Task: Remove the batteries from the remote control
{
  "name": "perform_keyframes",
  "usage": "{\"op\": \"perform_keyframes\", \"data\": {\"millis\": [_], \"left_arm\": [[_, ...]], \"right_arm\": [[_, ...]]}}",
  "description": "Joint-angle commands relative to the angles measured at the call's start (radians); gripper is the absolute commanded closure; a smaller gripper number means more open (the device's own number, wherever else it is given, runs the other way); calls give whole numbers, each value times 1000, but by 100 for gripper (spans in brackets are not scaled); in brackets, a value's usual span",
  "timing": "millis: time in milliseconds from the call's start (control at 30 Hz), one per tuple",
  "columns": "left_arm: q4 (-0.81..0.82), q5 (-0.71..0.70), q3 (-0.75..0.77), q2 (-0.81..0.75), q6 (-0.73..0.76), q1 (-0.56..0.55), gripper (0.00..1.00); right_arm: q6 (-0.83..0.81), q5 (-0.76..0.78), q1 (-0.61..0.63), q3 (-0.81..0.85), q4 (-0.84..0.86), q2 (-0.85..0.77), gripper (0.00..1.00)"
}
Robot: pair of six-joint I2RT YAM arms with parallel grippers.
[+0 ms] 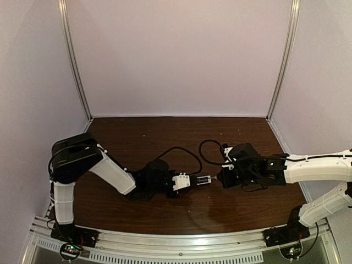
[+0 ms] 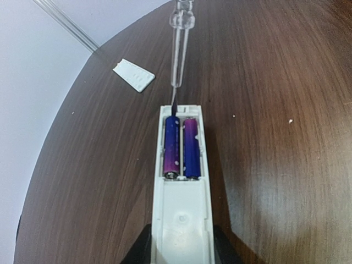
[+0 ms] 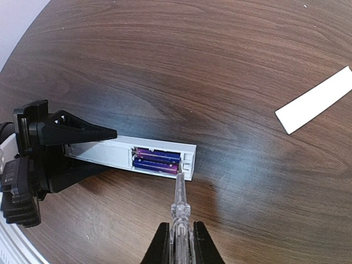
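Clamps one end of the remote control (image 2: 181, 220) in the left jaws, closed on its long sides, with the open compartment turned upward, exposing two purple batteries (image 2: 181, 148) side by side and leaving the far end free toward the other arm. Cannot tell whether resting on the desk (image 2: 275, 82) or held just above it. Grips a clear-handled screwdriver (image 3: 179, 209) in the right jaws, shut on the handle, blade angled down to the far end of one battery, probably to lever that end up against the steadying grip. Leaves the flat white battery cover (image 3: 316, 99) on the desk, well apart, out of the way. Finds both batteries seated, with unloading not yet done.
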Motion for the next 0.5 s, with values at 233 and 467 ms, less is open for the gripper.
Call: {"op": "perform_keyframes", "data": {"millis": [233,467], "left_arm": [[-23,27,14,25,13,-4,100],[-28,39,16,24,13,-3,100]], "right_arm": [[-1,15,10,6,38,32,100],[-11,20,9,10,48,58,100]]}}
